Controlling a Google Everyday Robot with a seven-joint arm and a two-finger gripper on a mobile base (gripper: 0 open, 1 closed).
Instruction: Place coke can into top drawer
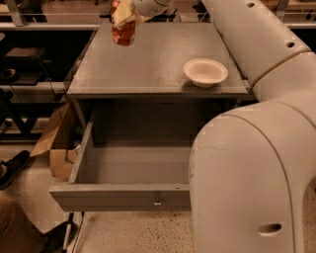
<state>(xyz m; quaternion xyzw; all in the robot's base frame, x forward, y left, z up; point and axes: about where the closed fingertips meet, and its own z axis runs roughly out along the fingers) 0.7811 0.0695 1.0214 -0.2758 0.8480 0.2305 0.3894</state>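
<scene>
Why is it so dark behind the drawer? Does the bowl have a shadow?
Camera view: the cabinet top is lit from above, so the hollow behind the open top drawer sits in shadow; the bowl casts a small shadow at its near edge; the gripper, holding the coke can above the far-left corner, is lit.

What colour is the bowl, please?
Cream bowl, camera view; the gripper holds the coke can over the cabinet top, far left.

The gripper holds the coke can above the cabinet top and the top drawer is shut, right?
No: the camera view shows the top drawer pulled open, not shut. The gripper does hold the coke can above the cabinet top.
</scene>
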